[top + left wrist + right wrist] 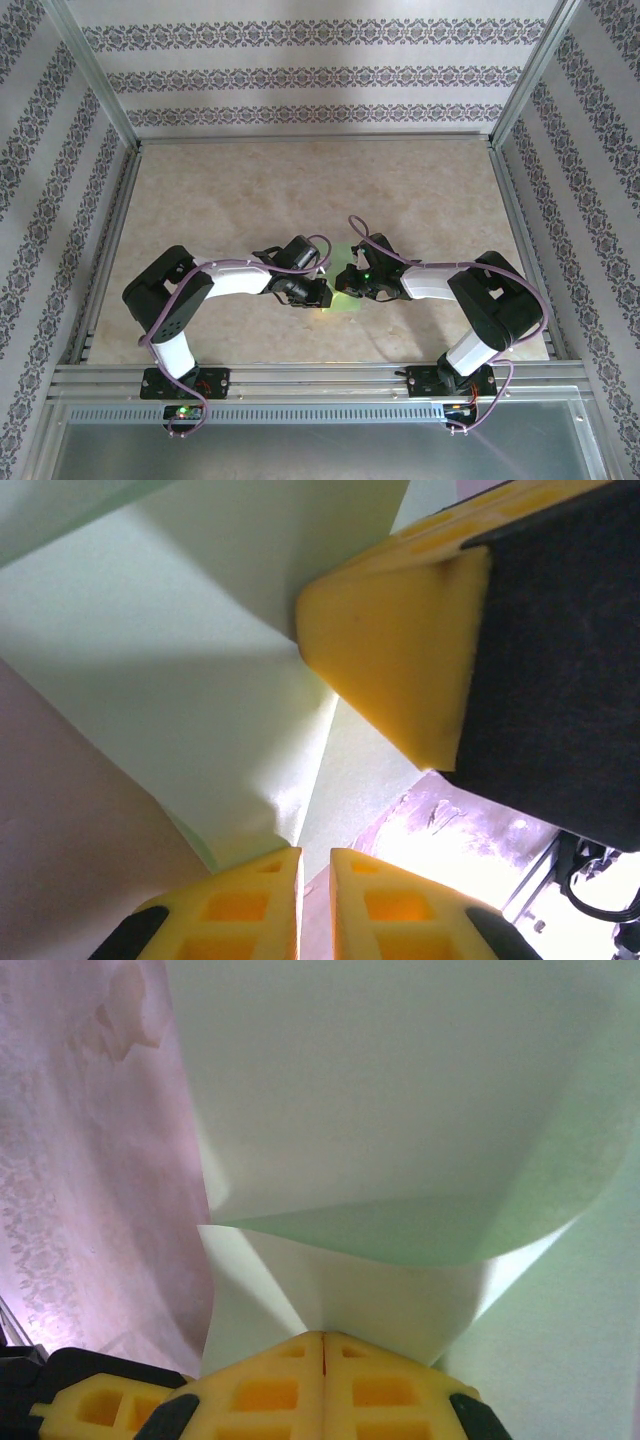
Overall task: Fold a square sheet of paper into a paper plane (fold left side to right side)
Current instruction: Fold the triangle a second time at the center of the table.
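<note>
Left end effector [315, 865] and right end effector [323, 1345] both clamp the square sheet of paper [400, 1110].

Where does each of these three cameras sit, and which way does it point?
Top external: above and behind the arms, looking down on the table; both arms show, left gripper and right gripper at the sheet of paper.
Left wrist: on the left arm, looking past its own yellow fingers at the paper.
Right wrist: on the right arm, looking past its own shut fingers at the paper.
Shared: both wrist views show the paper.
</note>
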### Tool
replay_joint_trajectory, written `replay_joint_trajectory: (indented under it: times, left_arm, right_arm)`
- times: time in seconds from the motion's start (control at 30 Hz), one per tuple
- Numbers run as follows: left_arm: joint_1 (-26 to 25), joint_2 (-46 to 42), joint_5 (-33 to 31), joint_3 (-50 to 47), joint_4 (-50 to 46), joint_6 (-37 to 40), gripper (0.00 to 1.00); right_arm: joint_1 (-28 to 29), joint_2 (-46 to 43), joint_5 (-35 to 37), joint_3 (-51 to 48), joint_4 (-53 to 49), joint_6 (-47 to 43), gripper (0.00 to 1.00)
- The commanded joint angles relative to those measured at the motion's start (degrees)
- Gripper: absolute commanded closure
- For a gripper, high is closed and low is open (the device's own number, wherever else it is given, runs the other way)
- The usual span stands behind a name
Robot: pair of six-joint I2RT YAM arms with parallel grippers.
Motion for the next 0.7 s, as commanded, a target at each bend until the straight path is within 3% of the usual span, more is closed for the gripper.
replay_joint_trajectory:
  times: [0.0, 0.67]
  left_arm:
    - [-0.56, 0.48, -1.3, 0.59, 0.18, 0.97, 0.84]
    - [-0.55, 1.81, -2.45, 0.07, -1.06, 0.7, 0.87]
  right_arm:
    - [0.31, 1.53, 2.13, -1.31, -4.63, -1.17, 1.0]
    - [0.31, -0.8, 1.69, 0.03, -4.42, -1.84, 1.0]
